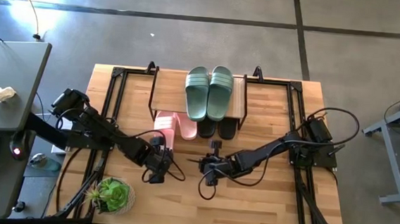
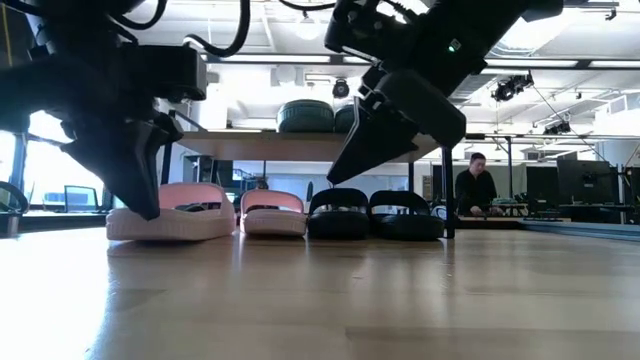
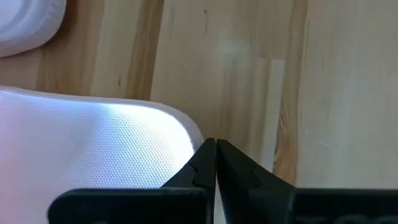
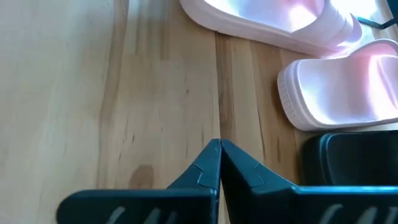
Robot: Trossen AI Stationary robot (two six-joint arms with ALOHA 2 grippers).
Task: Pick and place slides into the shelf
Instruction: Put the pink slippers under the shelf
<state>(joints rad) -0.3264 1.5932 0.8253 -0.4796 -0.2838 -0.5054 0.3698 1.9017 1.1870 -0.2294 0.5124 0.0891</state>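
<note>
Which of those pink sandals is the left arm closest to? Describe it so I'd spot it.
Find the small shelf at the table's far side, with green slides on top. Four sandals line up beneath it: two black, two pink. The one meant is the outer pink sandal, at the row's end nearest the left end effector, sticking out farther than its pink partner.

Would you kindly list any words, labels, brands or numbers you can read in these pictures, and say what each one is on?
None can be read: no lettering shows on the green slides, pink slides, black slides, shelf or table.
</note>
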